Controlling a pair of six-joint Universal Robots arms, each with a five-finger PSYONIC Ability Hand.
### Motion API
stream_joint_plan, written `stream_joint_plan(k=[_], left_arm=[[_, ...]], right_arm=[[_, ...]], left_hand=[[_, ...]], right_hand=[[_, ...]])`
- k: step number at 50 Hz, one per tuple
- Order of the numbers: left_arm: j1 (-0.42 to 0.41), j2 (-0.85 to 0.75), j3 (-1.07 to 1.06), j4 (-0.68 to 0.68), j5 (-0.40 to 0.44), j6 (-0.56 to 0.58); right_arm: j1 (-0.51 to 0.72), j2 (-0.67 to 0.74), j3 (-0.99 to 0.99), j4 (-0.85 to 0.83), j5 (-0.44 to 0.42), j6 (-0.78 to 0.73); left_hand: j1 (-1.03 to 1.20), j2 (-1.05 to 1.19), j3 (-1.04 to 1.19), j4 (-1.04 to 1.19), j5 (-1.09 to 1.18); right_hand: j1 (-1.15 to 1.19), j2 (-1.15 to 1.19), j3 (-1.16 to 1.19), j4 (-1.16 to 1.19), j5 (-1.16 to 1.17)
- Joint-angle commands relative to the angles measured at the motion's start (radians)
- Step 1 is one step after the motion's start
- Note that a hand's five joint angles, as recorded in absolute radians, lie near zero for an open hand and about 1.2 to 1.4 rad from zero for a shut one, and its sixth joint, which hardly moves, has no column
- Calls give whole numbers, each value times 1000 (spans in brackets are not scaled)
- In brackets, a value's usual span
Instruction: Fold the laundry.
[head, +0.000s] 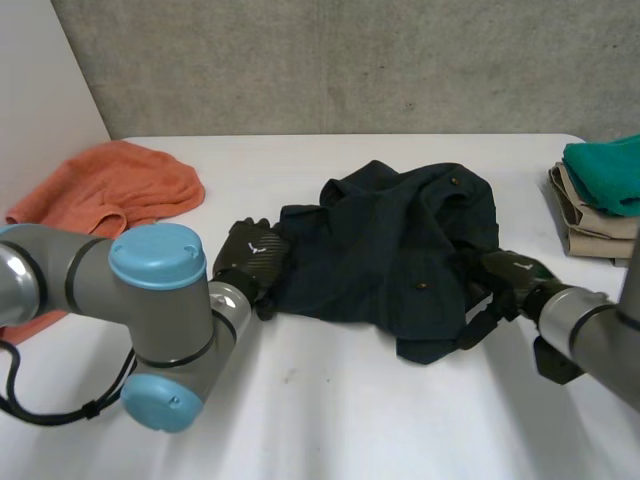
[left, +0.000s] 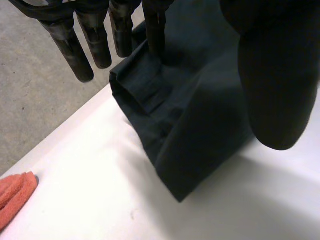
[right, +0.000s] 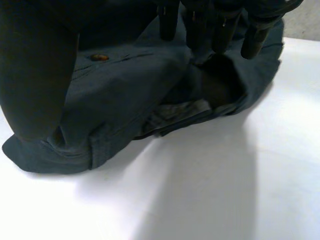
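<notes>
A dark navy garment (head: 390, 240) with small buttons lies crumpled in the middle of the white table (head: 330, 400). My left hand (head: 250, 255) rests at the garment's left edge. In the left wrist view its fingers (left: 92, 35) are straight above a folded hem of the garment (left: 185, 125), with the thumb spread apart; it is open. My right hand (head: 510, 272) is at the garment's right edge. In the right wrist view its straight fingers (right: 220, 30) reach over the garment (right: 125, 95), the thumb stands off to one side, and nothing is pinched; it is open.
An orange towel (head: 110, 190) lies bunched at the table's back left, also seen beyond my left hand's fingers (left: 12, 197). A folded teal cloth (head: 605, 175) sits on folded beige cloth (head: 590, 225) at the right edge. My left arm's elbow (head: 150, 300) fills the near left.
</notes>
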Motion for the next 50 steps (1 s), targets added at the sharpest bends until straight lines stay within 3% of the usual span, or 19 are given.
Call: stream_joint_plan(k=[1, 2, 3, 8, 13, 16, 22, 25, 30, 35, 43, 47, 50], left_arm=[[19, -118, 95, 28, 60, 66], [19, -127, 101, 28, 62, 67], [19, -133, 107, 28, 59, 67], [17, -133, 133, 30, 53, 66], [8, -71, 144, 50, 27, 66], [12, 77, 139, 73, -18, 55], [-3, 368, 148, 114, -52, 56], [-12, 475, 156, 140, -53, 56], [-18, 612, 220, 166, -58, 59], [-20, 571, 306, 166, -52, 61], [57, 266, 411, 159, -41, 69], [106, 94, 478, 166, -22, 67], [132, -35, 558, 168, 8, 69]], right_arm=[[81, 107, -45, -89, 45, 110], [89, 112, -49, -94, 51, 121], [96, 119, -55, -100, 65, 129], [112, 119, -62, -146, 97, 133], [112, 57, -92, -183, 107, 71], [104, -90, -146, -145, 100, -125], [103, -229, -294, 6, 114, -500], [101, -291, -386, 90, 114, -583], [104, -407, -535, 216, 105, -598], [83, -393, -620, 276, 93, -600], [87, -128, -649, 256, 79, -574], [89, 36, -678, 135, 102, -513], [110, 209, -719, -76, 206, -436]], left_hand=[[267, 273, 274, 273, 268], [323, 329, 330, 329, 324], [379, 384, 386, 385, 380], [1120, 1126, 1127, 1126, 1121], [1125, 1130, 1131, 1131, 1126], [1125, 1130, 1131, 1131, 1126], [1125, 1130, 1131, 1131, 1126], [1125, 1130, 1131, 1131, 1126], [1125, 1130, 1131, 1131, 1126], [1125, 1130, 1131, 1131, 1126], [1125, 1130, 1131, 1131, 1126], [1125, 1130, 1131, 1131, 1126], [1125, 1130, 1131, 1131, 1126]], right_hand=[[138, 148, 151, 151, 144], [200, 209, 213, 212, 205], [433, 443, 446, 445, 438], [1159, 1169, 1172, 1172, 1165], [1168, 1178, 1181, 1181, 1174], [1168, 1178, 1181, 1181, 1174], [1168, 1178, 1181, 1181, 1174], [1168, 1178, 1181, 1181, 1174], [1168, 1178, 1181, 1181, 1174], [1168, 1178, 1181, 1181, 1174], [1168, 1178, 1181, 1181, 1174], [1168, 1178, 1181, 1181, 1174], [1168, 1178, 1181, 1181, 1174]])
